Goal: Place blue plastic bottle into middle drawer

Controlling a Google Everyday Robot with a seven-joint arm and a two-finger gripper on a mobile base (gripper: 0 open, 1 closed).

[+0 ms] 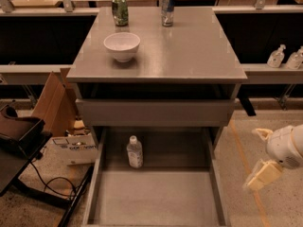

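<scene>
Camera view: blue plastic bottle (135,152) upright in middle drawer (156,197); empty pincer (256,157) agape beside.

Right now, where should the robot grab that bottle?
Likely hold the blue plastic bottle around its straight middle, coming down from the front: it stands upright in the middle drawer, whose walls block the sides. The gripper hangs open outside, to the drawer's right.

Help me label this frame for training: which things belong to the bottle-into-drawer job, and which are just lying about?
Job: blue plastic bottle, standing in the open middle drawer; gripper, right of the drawer, fingers open.
Lying about: white bowl, green can, silver-blue can on the cabinet top; cardboard box at left.
</scene>
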